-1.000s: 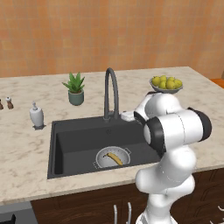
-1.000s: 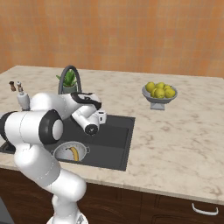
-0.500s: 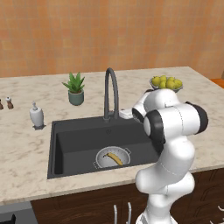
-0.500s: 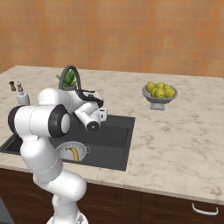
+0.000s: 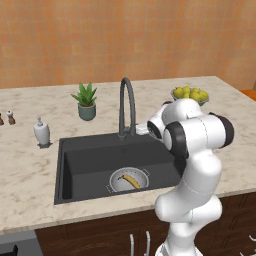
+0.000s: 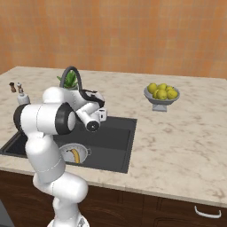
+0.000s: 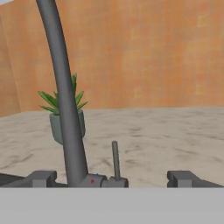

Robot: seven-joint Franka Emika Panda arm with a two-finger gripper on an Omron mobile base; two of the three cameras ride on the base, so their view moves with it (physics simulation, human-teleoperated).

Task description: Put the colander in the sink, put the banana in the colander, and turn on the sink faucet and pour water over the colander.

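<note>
The gripper point(image 7: 111, 178) is held open at the base of the sink faucet point(image 5: 126, 106), its thin lever between the fingertips; the banana point(image 5: 131, 181) is seen lying in the colander point(image 5: 128, 180), set in the sink point(image 5: 85, 160).

Even, bright, flat rendered light with no glare. Soft shadows lie beside the small white soap dispenser point(image 5: 41, 132) and inside the large rectangular dark grey basin point(image 5: 90, 160) (its interior reads dim). The hand view is soft, the potted green spiky plant point(image 7: 59, 114) slightly blurred.
</note>
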